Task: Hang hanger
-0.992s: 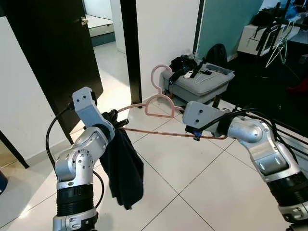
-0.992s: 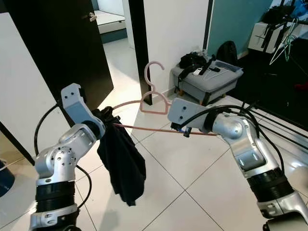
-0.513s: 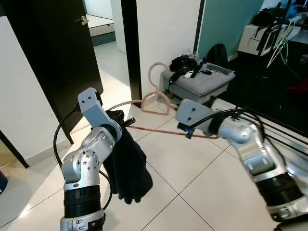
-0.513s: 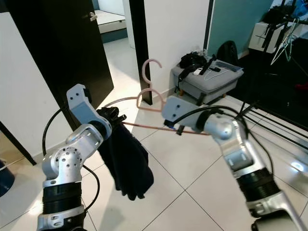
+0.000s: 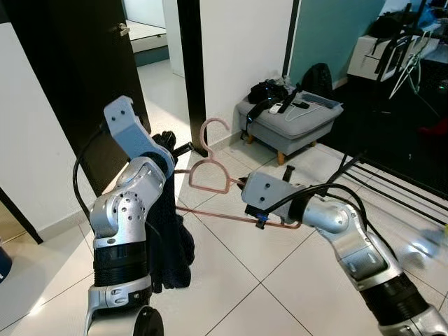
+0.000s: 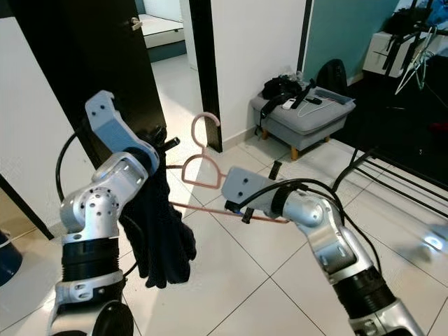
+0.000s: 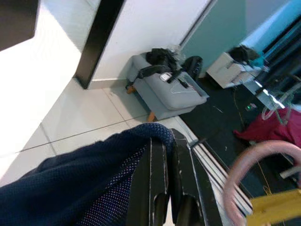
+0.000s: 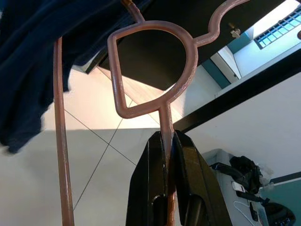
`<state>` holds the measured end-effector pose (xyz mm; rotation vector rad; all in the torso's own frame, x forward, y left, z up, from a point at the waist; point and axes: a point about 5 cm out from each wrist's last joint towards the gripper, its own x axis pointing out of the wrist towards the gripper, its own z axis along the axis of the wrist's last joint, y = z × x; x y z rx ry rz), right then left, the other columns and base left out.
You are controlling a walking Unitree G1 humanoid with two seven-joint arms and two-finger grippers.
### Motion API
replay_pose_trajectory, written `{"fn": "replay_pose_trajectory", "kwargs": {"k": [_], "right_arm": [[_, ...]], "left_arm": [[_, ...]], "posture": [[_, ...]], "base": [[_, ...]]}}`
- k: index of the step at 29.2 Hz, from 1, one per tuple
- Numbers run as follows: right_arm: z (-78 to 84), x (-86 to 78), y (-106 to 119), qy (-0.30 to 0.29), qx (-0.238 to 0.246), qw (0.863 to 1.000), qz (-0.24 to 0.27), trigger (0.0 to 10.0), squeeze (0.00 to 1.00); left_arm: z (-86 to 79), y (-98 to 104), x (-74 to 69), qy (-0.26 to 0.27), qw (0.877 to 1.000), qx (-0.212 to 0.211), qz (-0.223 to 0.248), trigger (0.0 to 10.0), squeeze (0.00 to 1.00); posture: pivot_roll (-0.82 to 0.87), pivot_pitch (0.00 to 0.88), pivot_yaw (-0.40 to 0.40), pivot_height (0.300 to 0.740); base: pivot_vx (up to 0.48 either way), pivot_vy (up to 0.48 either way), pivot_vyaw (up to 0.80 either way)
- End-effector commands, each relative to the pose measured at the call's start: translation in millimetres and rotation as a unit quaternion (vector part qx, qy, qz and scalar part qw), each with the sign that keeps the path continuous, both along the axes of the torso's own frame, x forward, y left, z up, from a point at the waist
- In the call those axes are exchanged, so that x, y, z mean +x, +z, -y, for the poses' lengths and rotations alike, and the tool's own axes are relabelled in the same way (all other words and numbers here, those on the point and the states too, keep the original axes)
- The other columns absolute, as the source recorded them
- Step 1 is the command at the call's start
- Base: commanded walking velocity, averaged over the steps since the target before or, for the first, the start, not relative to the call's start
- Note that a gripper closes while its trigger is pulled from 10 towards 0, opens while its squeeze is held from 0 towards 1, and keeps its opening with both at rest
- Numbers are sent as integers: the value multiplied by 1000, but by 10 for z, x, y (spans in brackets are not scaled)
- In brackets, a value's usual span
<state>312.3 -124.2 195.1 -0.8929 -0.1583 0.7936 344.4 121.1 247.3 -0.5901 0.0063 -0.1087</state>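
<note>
**Hanger held by the right gripper, not yet hung**

Hanger (image 5: 210, 175), pink, hangs mid-air above the tiled floor (image 5: 280, 280). The right gripper (image 8: 168, 141) clamps its bar; the left gripper (image 7: 170, 155) pinches the navy garment (image 5: 168, 238). Next, draw the garment over the hanger's other end.

we list: grey ottoman (image 5: 290, 119) on short wooden legs, against the white wall (image 5: 241, 49); black clothing and small items (image 5: 269, 92) heaped on the ottoman; black bag (image 5: 316, 77) behind the ottoman; dark open door (image 5: 77, 77) well left of the ottoman; white tiled floor (image 5: 280, 280).
</note>
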Motion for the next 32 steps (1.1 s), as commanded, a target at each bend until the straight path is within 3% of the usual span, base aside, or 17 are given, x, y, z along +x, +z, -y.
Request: {"fn": "replay_pose_trajectory", "kwargs": {"k": [1, 5, 10, 12, 14, 15, 17, 19, 24, 31, 32], "right_arm": [[-52, -8, 0, 10, 0, 1000, 4, 10000, 0], [-66, -7, 4, 9, 3, 1000, 5, 10000, 0], [-91, 36, 20, -3, 14, 1000, 14, 10000, 0], [-91, 36, 20, -3, 14, 1000, 14, 10000, 0], [-81, 84, 64, -19, 23, 999, 26, 10000, 0], [-81, 84, 64, -19, 23, 999, 26, 10000, 0], [-57, 129, 112, -33, 29, 998, 40, 10000, 0], [-45, 153, 136, -41, 32, 997, 48, 10000, 0], [-16, 230, 220, -62, 42, 994, 77, 10000, 0], [37, 348, 379, -98, 90, 985, 113, 10000, 0], [26, 352, 388, -95, 97, 984, 113, 10000, 0]], "left_arm": [[8, 87, -26, -7, 1000, 6, 26, 10000, 0], [54, 104, -35, -18, 999, 16, 35, 10000, 0], [292, 144, -127, -89, 994, 6, 54, 10000, 0], [292, 144, -127, -89, 994, 6, 54, 10000, 0], [509, 155, -252, -171, 983, -5, 72, 10000, 0], [509, 155, -252, -171, 983, -5, 72, 10000, 0], [669, 122, -377, -241, 967, -22, 76, 10000, 0], [718, 77, -426, -265, 961, -15, 74, 10000, 0], [727, -42, -486, -279, 958, 8, 61, 10000, 0], [595, -134, -531, -271, 961, 23, 52, 10000, 0], [576, -168, -546, -276, 959, 47, 51, 10000, 0]], "posture": [[-75, 0, 60, 740], [-75, 0, 60, 740], [-67, 0, 61, 740], [-67, 0, 61, 740], [-68, 0, 65, 740], [-68, 0, 65, 740], [-68, 0, 63, 740], [-68, 0, 63, 740], [-70, 0, 64, 740], [-57, 0, 57, 740], [-58, 0, 56, 740]], "base": [[0, 0, 0], [0, 0, 0], [0, 0, 0], [0, 0, 0], [0, 0, 0], [0, 0, 0], [0, 0, 0], [0, 0, 0], [0, 0, 0], [0, 0, 0], [0, 0, 0]]}}
